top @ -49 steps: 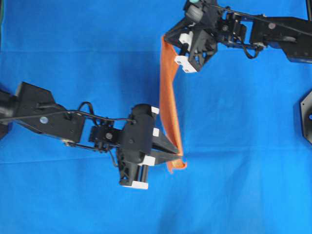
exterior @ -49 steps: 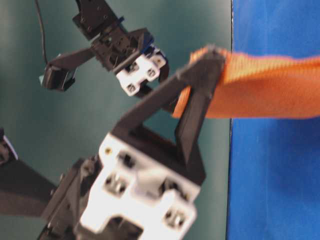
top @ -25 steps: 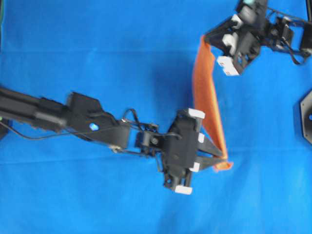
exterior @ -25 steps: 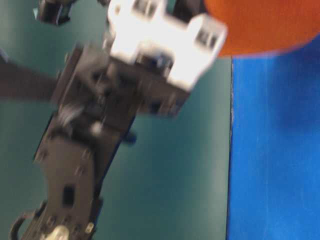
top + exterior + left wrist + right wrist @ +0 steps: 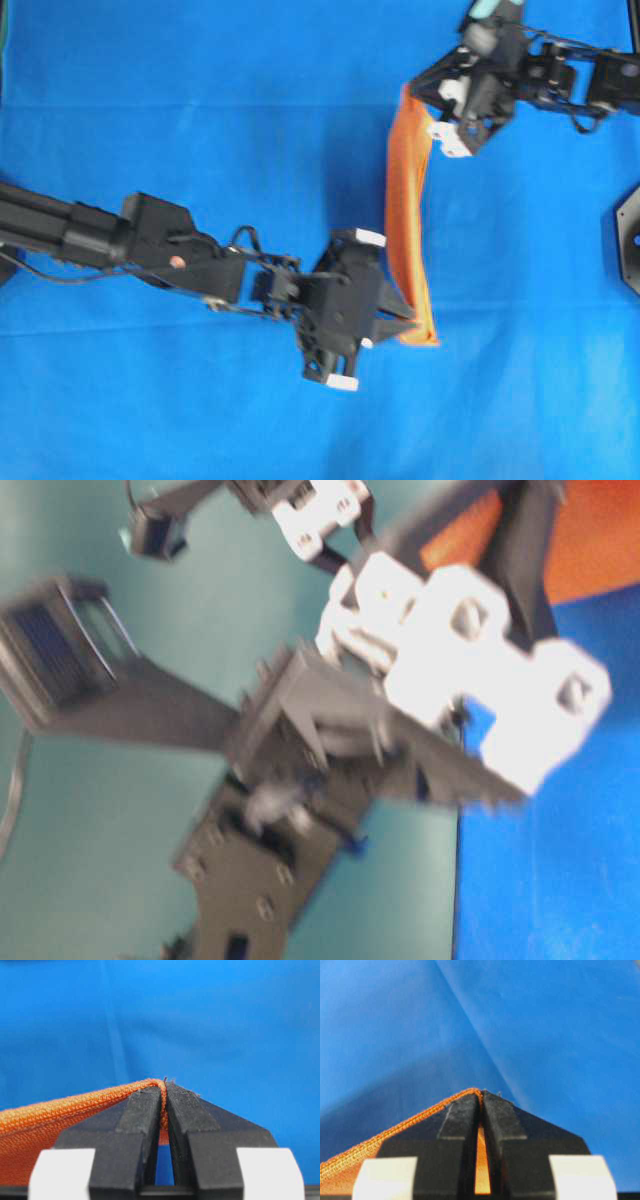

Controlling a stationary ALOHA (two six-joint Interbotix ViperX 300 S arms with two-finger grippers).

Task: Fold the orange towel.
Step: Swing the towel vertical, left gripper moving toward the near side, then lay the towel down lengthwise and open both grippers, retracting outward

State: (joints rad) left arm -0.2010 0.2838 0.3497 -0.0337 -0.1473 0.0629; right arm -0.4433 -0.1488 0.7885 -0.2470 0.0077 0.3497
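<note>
Above the blue cloth [image 5: 200,120] that covers the counter, I hold one orange towel [image 5: 405,220] off the surface, strung between my two pincers. My left pincer [image 5: 412,322] is clamped tight on one corner of it, at the nearer end in the overhead view; in the left wrist view its two black fingers [image 5: 142,1120] press together with the stitched hem pinched between them and the orange cloth trailing off to the left. My right pincer [image 5: 418,92] grips another corner at the far end, toward the upper right of the overhead view; in the right wrist view the two fingers [image 5: 505,1120] are nearly together, with a thin strip of orange showing in the slit between them and the hem running down to the left. Between the two grips the towel hangs as a single narrow band seen edge-on, bowing slightly. In the table-level view everything is blurred; I can make out only one patch of orange at the upper right behind one black-and-white pincer body. There are two arms, two pincers, one towel, one blue cloth.
</note>
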